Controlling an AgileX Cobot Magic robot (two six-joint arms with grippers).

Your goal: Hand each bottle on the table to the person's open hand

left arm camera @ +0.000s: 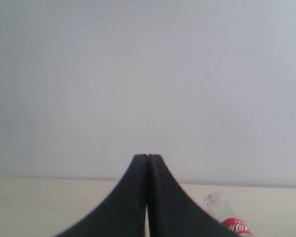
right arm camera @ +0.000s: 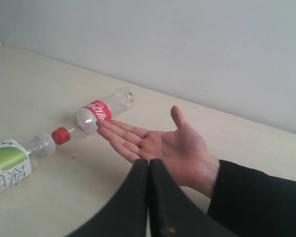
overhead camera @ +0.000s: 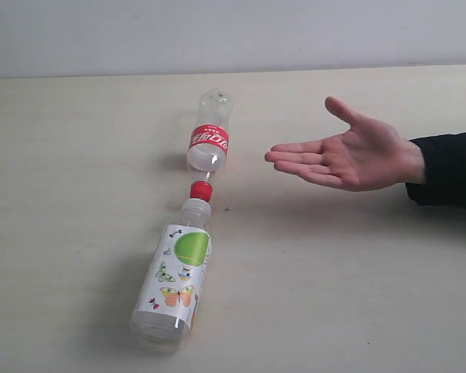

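Note:
Two bottles lie on the table [overhead camera: 62, 194]. A clear bottle with a red label [overhead camera: 208, 140] [right arm camera: 101, 111] [left arm camera: 227, 219] lies at the middle back. A large bottle with a butterfly label and whitish cap [overhead camera: 177, 268] [right arm camera: 12, 160] lies nearer the front, cap toward the clear one. The person's open hand [overhead camera: 346, 154] [right arm camera: 155, 144] is held palm up at the right, black sleeve behind it. Neither gripper shows in the exterior view. My left gripper [left arm camera: 147, 157] is shut and empty, facing the wall. My right gripper [right arm camera: 149, 161] is shut and empty, well short of the hand.
A pale grey wall [overhead camera: 233, 35] runs along the table's far edge. The person's black-sleeved forearm [overhead camera: 450, 167] reaches in from the right edge. A tiny dark speck [overhead camera: 227, 208] lies near the red cap.

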